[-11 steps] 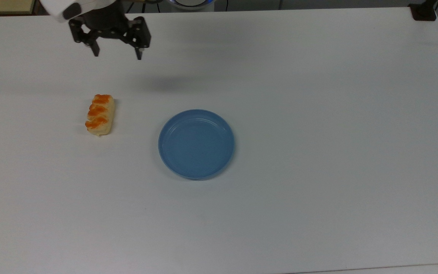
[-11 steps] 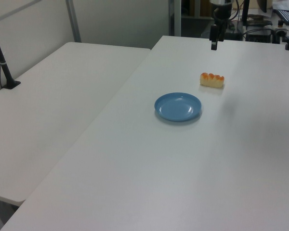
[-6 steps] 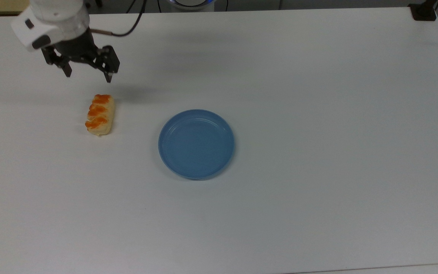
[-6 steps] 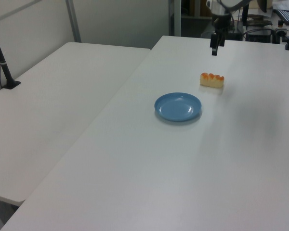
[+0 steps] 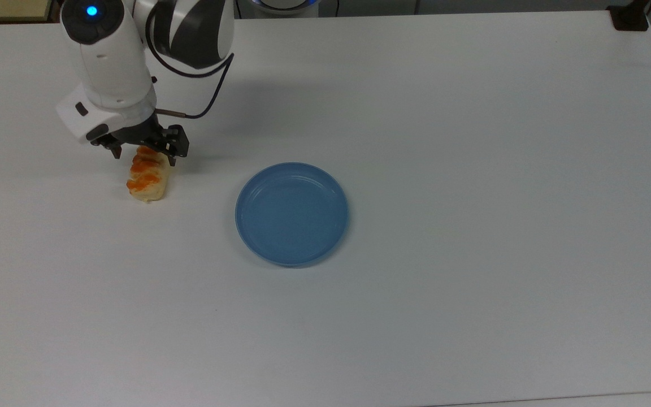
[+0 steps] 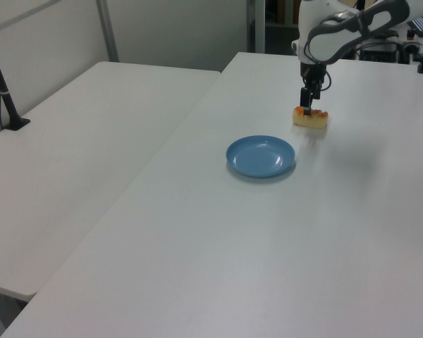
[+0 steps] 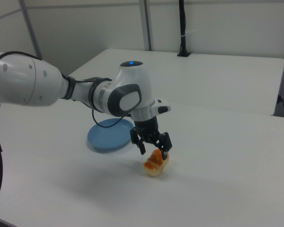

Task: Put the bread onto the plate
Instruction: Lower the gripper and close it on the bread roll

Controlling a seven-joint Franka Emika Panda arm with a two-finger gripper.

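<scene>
The bread (image 5: 147, 178) lies on the white worktop (image 5: 472, 169), its orange-glazed bumps facing up, well apart from the plate (image 5: 292, 214), which sits to the top view's right of it. In the left view the bread (image 6: 310, 117) lies beyond the plate (image 6: 260, 155); in the right view the bread (image 7: 156, 162) is nearer the camera and the plate (image 7: 108, 136) is partly hidden behind the arm.

The gripper (image 5: 144, 159) hangs over the end of the bread that is uppermost in the top view, with its black fingers (image 7: 166, 154) spread wide, one on either side of that end. In the right view the gripper (image 7: 154, 150) stands with its fingertips at about the level of the bread's top; whether they touch it cannot be told. In the left view the gripper (image 6: 307, 105) comes straight down onto the bread.

A black cable (image 5: 207, 96) loops from the arm's wrist. A blue light (image 5: 92, 10) glows on the white arm housing.

The worktop is plain and matte. A second white table (image 6: 77, 155) adjoins it at the left view's left, with a black post (image 6: 1, 84) clamped at its far edge. Pale partition walls (image 7: 217, 26) stand behind. No writing can be read anywhere.
</scene>
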